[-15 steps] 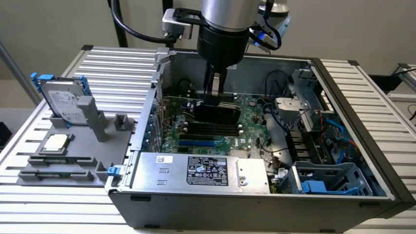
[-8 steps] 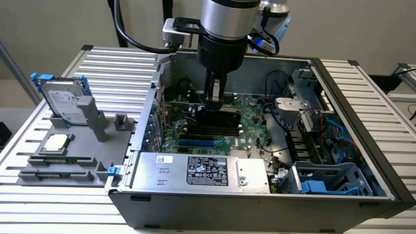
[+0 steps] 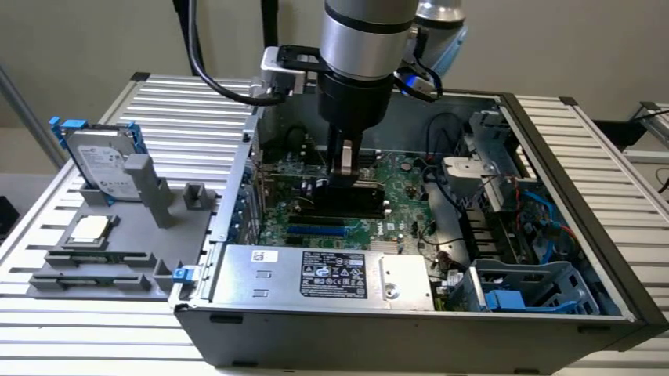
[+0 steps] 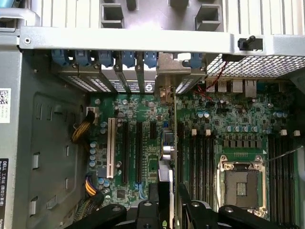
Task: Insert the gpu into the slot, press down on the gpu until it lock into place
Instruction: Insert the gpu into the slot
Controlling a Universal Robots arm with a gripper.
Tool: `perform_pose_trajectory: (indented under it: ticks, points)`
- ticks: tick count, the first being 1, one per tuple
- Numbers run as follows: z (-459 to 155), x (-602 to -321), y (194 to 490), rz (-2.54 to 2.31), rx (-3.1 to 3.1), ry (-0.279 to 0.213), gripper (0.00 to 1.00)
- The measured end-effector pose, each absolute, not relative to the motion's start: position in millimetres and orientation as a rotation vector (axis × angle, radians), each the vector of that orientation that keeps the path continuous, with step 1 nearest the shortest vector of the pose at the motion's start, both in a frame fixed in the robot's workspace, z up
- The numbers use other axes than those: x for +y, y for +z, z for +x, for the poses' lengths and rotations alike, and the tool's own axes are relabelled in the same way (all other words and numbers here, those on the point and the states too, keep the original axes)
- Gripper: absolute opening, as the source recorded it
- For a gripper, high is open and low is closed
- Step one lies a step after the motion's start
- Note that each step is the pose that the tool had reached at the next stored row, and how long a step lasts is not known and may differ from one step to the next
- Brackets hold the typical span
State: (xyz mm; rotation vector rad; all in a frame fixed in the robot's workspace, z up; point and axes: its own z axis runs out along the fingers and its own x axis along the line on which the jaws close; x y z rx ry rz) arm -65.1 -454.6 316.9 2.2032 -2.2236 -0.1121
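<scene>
Inside the open case (image 3: 418, 329), the tool (image 3: 345, 182) clamps the gpu (image 3: 361, 204) upright, directly beneath it.

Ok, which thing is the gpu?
Look inside the open computer case, at the green motherboard under the robot arm. The gpu is the flat black card standing on edge between the fingers, taller than the low strips beside it.

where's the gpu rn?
Exterior view, mid-case: the gpu stands on edge over the motherboard, held from above by the gripper. The slot lies between it and the silver power supply.
</scene>
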Motion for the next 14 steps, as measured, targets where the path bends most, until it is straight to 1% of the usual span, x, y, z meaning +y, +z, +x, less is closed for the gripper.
perform_pose_trajectory:
  ticks: [7,14]
  points:
    - [-66.8,-455.8,304.1,2.206,-2.225,-0.11,0.26]
    - [-70.4,-455.8,292.2,2.214,-2.232,-0.097,0.26]
